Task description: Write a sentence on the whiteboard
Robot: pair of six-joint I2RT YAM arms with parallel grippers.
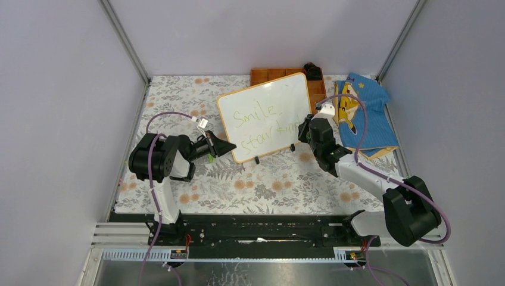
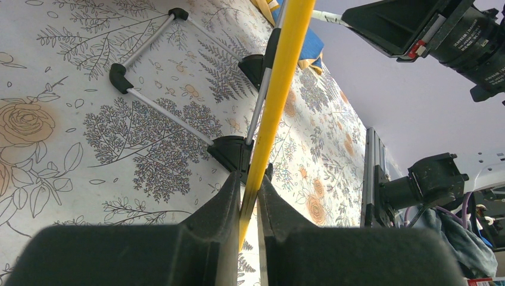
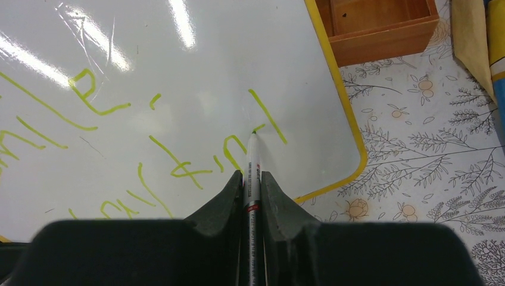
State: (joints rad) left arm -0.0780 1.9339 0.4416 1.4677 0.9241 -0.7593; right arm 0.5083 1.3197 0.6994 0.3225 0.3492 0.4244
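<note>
While the left jaws pinch the whiteboard's (image 1: 266, 98) edge, the right jaws press a marker (image 3: 253, 156) to its face
Board stands propped on small black feet toward the back of the floral worktop (image 1: 262, 185), just in front of an orange tray (image 1: 277, 74); a blue cloth (image 1: 366, 116) lies to its right. Left jaws narrow, clamped on the yellow frame at the board's left edge near the lower corner, close to one foot. Right jaws narrow, gripping the white marker barrel, tip down on the white surface at the board's right side. Sentence (image 1: 265, 122) in yellow-green, two lines: "Smile" above, "stay kind" below. Marker tip sits among the last strokes of the lower line, near the frame's rounded corner
</note>
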